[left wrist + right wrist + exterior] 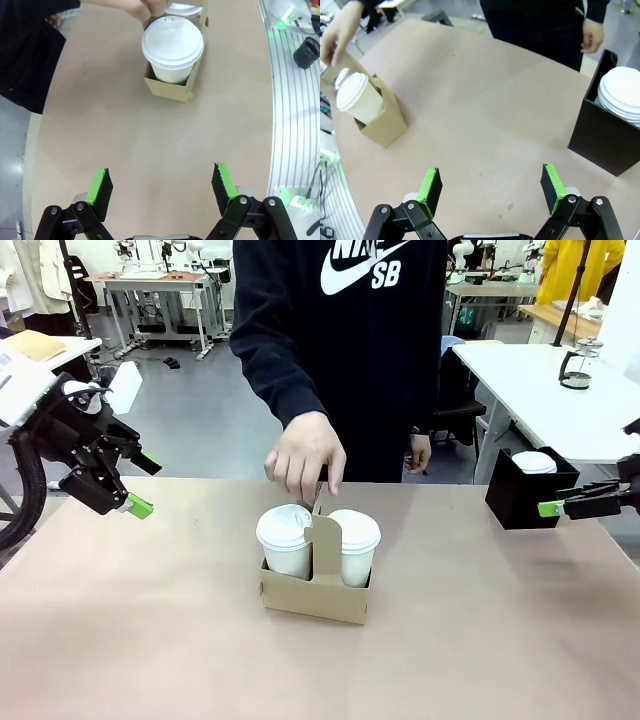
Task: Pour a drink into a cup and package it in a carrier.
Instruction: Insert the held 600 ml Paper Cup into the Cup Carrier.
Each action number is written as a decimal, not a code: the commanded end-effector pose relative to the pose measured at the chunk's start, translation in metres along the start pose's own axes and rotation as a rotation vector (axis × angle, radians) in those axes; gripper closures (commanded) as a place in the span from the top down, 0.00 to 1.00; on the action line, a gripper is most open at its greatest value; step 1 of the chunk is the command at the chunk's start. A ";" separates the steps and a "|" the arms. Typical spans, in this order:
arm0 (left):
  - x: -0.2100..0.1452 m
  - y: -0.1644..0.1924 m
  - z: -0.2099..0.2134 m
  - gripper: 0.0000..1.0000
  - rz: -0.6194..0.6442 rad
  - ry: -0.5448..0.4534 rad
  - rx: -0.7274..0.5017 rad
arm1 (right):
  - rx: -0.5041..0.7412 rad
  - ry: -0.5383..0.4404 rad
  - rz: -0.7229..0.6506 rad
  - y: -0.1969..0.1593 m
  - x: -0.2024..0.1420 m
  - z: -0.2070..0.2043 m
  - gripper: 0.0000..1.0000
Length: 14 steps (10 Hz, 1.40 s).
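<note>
The brown cardboard carrier point(312, 598) stands mid-table with two lidded white cups in its wells: the cup point(285, 540) on the left and a second one point(355, 548) on the right. The lids hide any drink. A person's hand point(305, 455) pinches the top of the carrier's handle. My left gripper point(143, 483) hovers open at the table's left edge, well away from the carrier. Its wrist view looks at the carrier point(170, 90) and the near cup point(172, 47) between open fingers point(161, 185). My right gripper point(553, 506) is open at the far right, with nothing between its fingers point(490, 185).
A black box point(520, 495) holding a stack of white lids point(622, 92) sits at the right, just in front of my right gripper. The person stands at the far edge. A glass carafe point(575, 365) rests on the white table behind. Bare tabletop surrounds the carrier point(387, 125).
</note>
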State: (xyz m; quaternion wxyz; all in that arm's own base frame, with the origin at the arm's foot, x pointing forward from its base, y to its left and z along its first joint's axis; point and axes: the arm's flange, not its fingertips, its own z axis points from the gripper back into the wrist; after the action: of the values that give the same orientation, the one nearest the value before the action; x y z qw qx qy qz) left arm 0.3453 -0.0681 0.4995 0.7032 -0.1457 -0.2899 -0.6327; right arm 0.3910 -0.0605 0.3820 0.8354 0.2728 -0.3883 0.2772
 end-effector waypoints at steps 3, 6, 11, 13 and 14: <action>-0.001 0.002 0.000 1.00 -0.016 -0.025 -0.008 | 0.007 -0.006 0.001 0.001 0.001 0.001 1.00; -0.001 0.002 0.000 1.00 -0.016 -0.025 -0.008 | 0.007 -0.006 0.001 0.001 0.001 0.001 1.00; -0.001 0.002 0.000 1.00 -0.016 -0.025 -0.008 | 0.007 -0.006 0.001 0.001 0.001 0.001 1.00; -0.001 0.002 0.000 1.00 -0.016 -0.025 -0.008 | 0.007 -0.006 0.001 0.001 0.001 0.001 1.00; -0.001 0.002 0.000 1.00 -0.016 -0.025 -0.008 | 0.007 -0.006 0.001 0.001 0.001 0.001 1.00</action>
State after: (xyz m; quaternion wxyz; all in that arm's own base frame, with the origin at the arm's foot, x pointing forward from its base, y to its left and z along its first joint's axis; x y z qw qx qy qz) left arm 0.3454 -0.0675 0.4995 0.7025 -0.1451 -0.2904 -0.6333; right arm 0.3910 -0.0605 0.3820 0.8354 0.2728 -0.3883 0.2772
